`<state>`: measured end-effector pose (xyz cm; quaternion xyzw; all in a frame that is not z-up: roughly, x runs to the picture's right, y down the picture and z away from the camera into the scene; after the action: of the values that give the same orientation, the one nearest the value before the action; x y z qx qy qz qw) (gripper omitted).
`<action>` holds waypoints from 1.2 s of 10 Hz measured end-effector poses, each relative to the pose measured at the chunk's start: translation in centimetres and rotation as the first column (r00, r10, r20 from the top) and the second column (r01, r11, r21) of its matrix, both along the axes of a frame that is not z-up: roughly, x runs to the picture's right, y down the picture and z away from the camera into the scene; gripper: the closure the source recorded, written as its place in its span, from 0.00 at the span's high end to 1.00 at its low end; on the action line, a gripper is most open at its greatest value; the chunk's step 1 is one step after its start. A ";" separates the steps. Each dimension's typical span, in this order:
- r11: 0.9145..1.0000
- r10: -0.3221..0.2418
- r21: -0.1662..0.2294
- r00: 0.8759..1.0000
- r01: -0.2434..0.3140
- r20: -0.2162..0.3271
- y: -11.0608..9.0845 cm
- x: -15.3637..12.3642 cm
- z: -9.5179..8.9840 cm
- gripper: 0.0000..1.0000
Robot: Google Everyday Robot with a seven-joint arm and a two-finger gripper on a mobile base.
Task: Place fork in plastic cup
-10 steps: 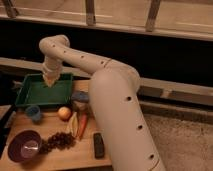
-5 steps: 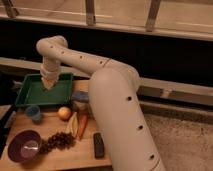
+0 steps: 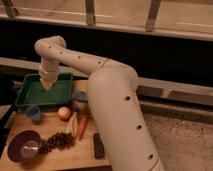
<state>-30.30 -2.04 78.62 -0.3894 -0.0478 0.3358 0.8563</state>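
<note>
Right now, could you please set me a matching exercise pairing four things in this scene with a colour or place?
Things:
1. plastic cup
2. bowl
3. gripper
4. grapes

Descriptions:
A. purple, at the near left
B. over the green tray
C. dark cluster just right of the bowl
D. blue, just in front of the tray's left end

Pairs: 1-D, 2-A, 3-B, 4-C

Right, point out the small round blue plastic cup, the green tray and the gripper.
plastic cup (image 3: 33,113): camera view, side wall.
green tray (image 3: 60,93): camera view, bare floor.
gripper (image 3: 47,84): camera view, tip, over tray.
</note>
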 end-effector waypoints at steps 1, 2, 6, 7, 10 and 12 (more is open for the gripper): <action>1.000 -0.013 0.002 1.000 0.013 0.010 0.3 -0.3 -0.4 0.00; 0.999 -0.043 0.004 0.999 0.042 0.031 0.9 -0.8 -1.0 0.00; 0.989 -0.144 -0.005 0.985 0.145 0.091 3.5 -3.1 -2.9 0.00; 0.983 -0.179 -0.012 0.978 0.181 0.108 4.6 -4.1 -3.2 0.00; 0.965 -0.252 -0.032 0.957 0.259 0.145 6.7 -6.4 -3.5 0.00; 0.953 -0.288 -0.049 0.944 0.299 0.162 8.3 -7.6 -3.5 0.00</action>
<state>-37.90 6.31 75.11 -0.4476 -0.0424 0.1750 0.8759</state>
